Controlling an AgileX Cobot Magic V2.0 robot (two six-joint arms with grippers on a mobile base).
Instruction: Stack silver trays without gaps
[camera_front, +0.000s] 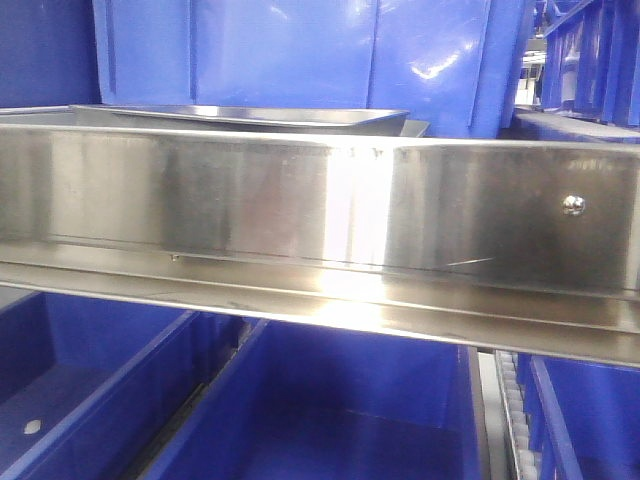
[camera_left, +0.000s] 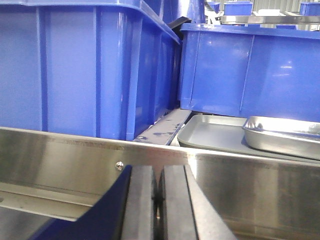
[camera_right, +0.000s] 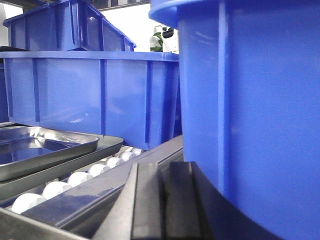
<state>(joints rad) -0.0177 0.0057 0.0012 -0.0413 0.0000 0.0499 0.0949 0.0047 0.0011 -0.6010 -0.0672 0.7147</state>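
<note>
At the bottom centre of the left wrist view, the left pincer (camera_left: 158, 200) has its two dark fingers pressed together, holding nothing, just in front of the steel shelf rail (camera_left: 60, 155) with its small screw (camera_left: 119, 165). Beyond the rail, at the right, a shiny silver tray (camera_left: 280, 137) sits inside a larger grey tray (camera_left: 210, 135), tilted and not seated flush. Blue bins (camera_left: 75, 70) stand behind and left of them. At the bottom centre of the right wrist view, the right pincer (camera_right: 161, 205) is likewise closed and empty; a blue bin (camera_right: 260, 110) looms close at right, white rollers (camera_right: 75, 179) run between it and the trays at left.
</note>
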